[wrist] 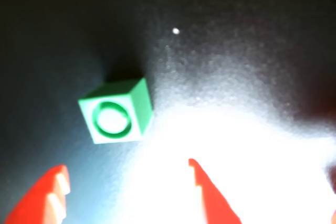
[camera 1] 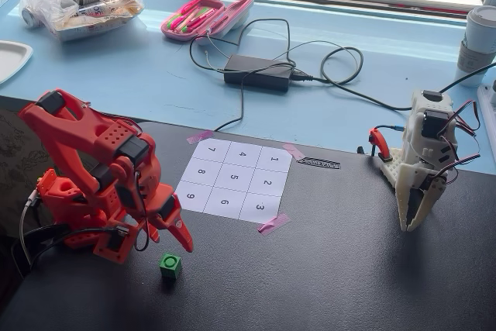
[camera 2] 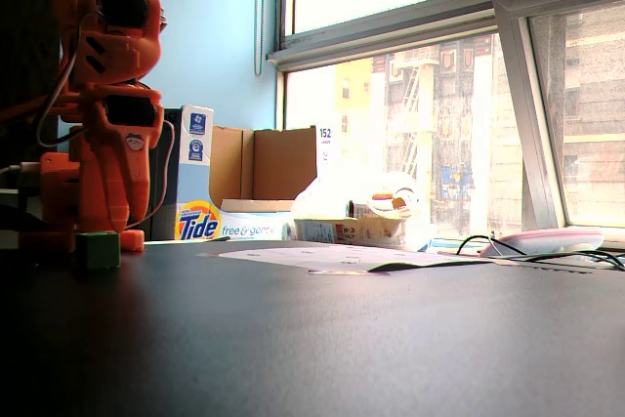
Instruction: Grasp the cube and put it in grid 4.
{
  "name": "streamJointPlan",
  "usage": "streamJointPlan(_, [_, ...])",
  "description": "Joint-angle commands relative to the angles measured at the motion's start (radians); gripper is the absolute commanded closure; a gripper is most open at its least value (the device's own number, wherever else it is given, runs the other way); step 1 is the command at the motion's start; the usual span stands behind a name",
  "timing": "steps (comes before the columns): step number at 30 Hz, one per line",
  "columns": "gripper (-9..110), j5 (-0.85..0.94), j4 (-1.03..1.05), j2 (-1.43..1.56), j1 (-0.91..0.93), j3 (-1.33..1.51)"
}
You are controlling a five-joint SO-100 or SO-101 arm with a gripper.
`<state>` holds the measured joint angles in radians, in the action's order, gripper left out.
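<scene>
One cube: the green cube (camera 1: 171,264) sits on the dark table (camera 1: 349,269), just in front of the orange arm, well apart from the number sheet.
Gripper: the orange gripper (camera 1: 174,232) hangs just above and behind the cube. In the wrist view its two fingers (wrist: 50,195) are spread wide and hold nothing.
Cube in wrist view: the cube (wrist: 116,110) is above the gap between the fingers, a little toward the left finger.
Grid 4: the square with the 4 (camera 1: 243,154) is in the far row of the sheet, between 7 and 1, and it is empty.
Risk one: if the gripper goes straight down, I think the left finger may bump the cube and push it away.
Risk two: the cube sits turned a bit, so the fingers may pinch its corners and it may slip out.
Risk three: the 4 is next to 7 and 1, so the cube may land on the wrong square.
</scene>
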<state>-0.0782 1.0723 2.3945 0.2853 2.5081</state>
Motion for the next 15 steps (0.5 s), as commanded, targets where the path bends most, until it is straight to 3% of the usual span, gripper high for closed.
streamJointPlan(1, [65, 0.015, -0.025, -0.035, 0.029, -0.052])
streamJointPlan(15, [66, 0.077, -0.11, -0.199, 0.137, -0.101])
